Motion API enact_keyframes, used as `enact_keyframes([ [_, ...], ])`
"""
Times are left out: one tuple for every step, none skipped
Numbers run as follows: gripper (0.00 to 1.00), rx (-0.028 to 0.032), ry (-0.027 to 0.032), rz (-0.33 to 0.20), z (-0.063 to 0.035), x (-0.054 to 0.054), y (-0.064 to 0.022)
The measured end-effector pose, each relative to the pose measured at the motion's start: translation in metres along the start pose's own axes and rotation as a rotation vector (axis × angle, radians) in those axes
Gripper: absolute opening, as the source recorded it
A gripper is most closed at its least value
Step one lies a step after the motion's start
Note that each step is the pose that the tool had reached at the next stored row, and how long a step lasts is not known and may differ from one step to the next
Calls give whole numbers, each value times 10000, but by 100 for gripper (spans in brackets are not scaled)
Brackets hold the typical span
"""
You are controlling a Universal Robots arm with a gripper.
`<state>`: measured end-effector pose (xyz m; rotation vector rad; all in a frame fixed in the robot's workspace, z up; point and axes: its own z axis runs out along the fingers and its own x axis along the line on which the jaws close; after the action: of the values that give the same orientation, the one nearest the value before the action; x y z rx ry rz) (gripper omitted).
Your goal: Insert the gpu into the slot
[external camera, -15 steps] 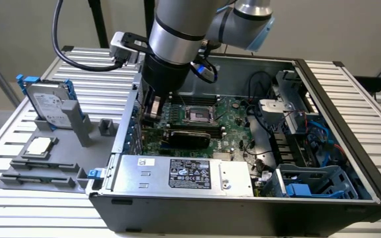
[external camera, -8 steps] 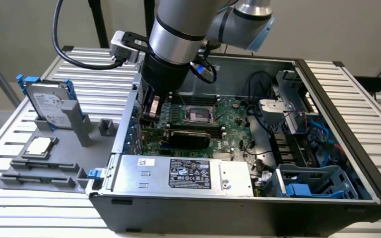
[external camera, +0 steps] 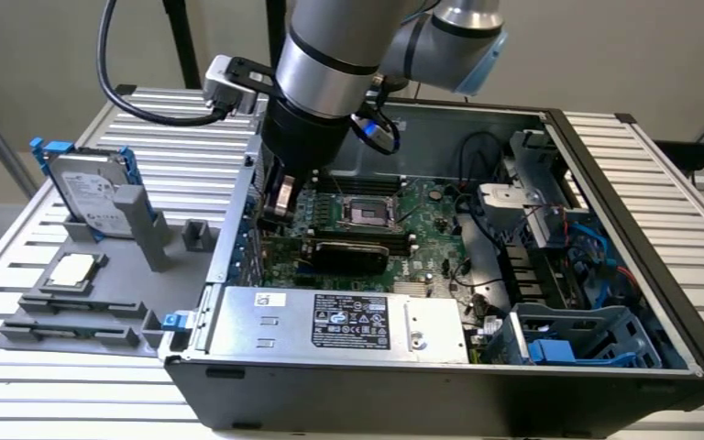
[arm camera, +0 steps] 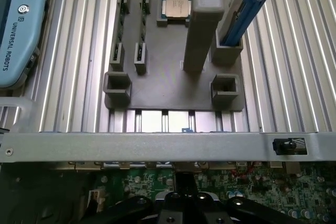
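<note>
Nearest in the exterior view stands the open black computer case (external camera: 450,385), its steel walls matte. Along its front edge lies the silver power-supply box (external camera: 340,321), boxy sheet metal with a printed label. A blue plastic drive cage (external camera: 572,339) sits toward the exterior view's right.

Behind the supply lies the green motherboard (external camera: 420,238), densely studded with small components. On it rests a thin black rectangular card, the gpu (external camera: 346,252), lying along the board just behind the power supply; whether it is seated in the slot cannot be told, and the slot itself is not distinguishable. Further in are the square silver CPU socket (external camera: 365,213) and parallel black memory strips (external camera: 365,186).

The arm (external camera: 327,55), a smooth grey cylinder, descends into the case at the exterior view's left. The tool (external camera: 281,197) hangs low over the board's left edge, near the gpu but apart from it. In the wrist view its black body (arm camera: 184,205) sits over the board; it is closed.

Beyond the case wall, a grey moulded fixture tray (arm camera: 173,77) with square sockets and an upright post rests on the counter (arm camera: 79,51), ribbed aluminium slats. It carries a CPU chip (arm camera: 176,6) and a grey hard drive with blue rails (external camera: 89,188), standing tilted. A blue-grey teach pendant (arm camera: 18,24) lies beside it. The room wall behind is plain and pale.
</note>
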<state>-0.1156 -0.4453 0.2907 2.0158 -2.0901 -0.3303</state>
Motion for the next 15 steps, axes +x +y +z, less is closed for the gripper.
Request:
enact_keyframes([
  [11,-5,1,23,0,-5,0],
  [11,-10,2,45,0,-9,0],
  [11,-15,3,64,0,-13,0],
  [11,-19,4,86,0,-17,0],
  [11,-25,7,105,0,-21,0],
  [11,-29,12,124,1,-26,0],
  [11,-34,20,137,2,-30,0],
  [11,-40,29,146,2,-33,0],
  [11,-45,38,155,1,-36,0],
  [11,-51,45,164,2,-40,1],
  [11,-59,50,171,2,-44,1],
  [11,-68,52,177,2,-46,0],
  [11,-76,54,183,2,-50,1],
  [11,-86,58,191,2,-53,1],
  [11,-97,60,197,2,-55,1],
])
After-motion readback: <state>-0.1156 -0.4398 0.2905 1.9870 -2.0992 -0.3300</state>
